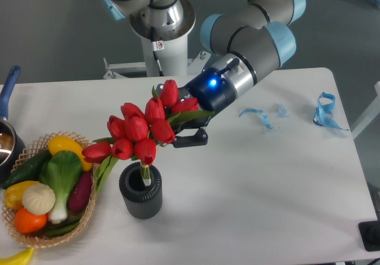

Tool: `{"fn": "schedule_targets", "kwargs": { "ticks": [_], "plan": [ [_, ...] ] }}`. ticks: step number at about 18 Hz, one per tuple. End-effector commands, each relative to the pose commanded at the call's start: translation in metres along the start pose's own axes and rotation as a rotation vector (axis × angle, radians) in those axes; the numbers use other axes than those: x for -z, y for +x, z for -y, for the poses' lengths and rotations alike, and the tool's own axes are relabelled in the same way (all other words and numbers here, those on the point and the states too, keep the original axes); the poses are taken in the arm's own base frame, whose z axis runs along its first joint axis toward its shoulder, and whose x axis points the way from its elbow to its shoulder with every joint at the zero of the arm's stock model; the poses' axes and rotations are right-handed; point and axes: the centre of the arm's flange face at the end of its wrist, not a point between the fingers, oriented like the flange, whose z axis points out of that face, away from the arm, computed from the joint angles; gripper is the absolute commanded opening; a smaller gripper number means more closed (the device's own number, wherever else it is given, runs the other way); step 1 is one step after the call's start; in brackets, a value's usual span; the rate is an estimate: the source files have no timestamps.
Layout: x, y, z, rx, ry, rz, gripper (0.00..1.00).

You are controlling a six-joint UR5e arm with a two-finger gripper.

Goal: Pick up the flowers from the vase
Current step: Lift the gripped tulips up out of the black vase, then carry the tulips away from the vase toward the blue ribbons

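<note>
Red tulip heads on green stems and leaves, the flowers (142,131), sit clamped in the black two-finger gripper (178,128). The fingers are closed on the bunch near its top, and one dark finger (191,139) shows below the leaves, while the blooms hide the other. The bunch is lifted above the vase (141,191), a short dark grey cylinder with fine ribbed sides and a round mouth, standing upright on the white table (261,182). A thin stem end reaches down into the mouth of the vase; whether it touches the inside cannot be told. The blooms spread wider than the vase and lean out to the left of the picture.

Just beside the vase on that side stands a woven wicker basket (88,202) holding smooth vegetables in yellow, green, purple, orange and white, and a drooping leaf of the bunch hangs over its rim. A blue-handled pot (7,107) sits at the table's left edge. Scraps of light blue ribbon (323,112) lie well apart near the far right corner.
</note>
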Motion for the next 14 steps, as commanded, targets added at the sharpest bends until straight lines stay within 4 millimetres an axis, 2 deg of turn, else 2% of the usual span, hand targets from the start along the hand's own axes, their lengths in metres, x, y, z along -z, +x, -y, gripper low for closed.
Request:
{"fn": "schedule_targets", "kwargs": {
  "ticks": [3,6,9,12,14],
  "plan": [
    [0.006,0.0,0.014,0.054,0.015,0.001,0.0],
    [0.009,0.003,0.019,0.069,0.016,0.006,0.0],
    [0.023,0.0,0.024,0.096,0.021,0.029,0.0],
    [0.06,-0.009,0.032,0.074,0.02,0.103,0.0],
    [0.072,-0.016,0.037,0.054,0.0,0.145,0.0]
  ]
}}
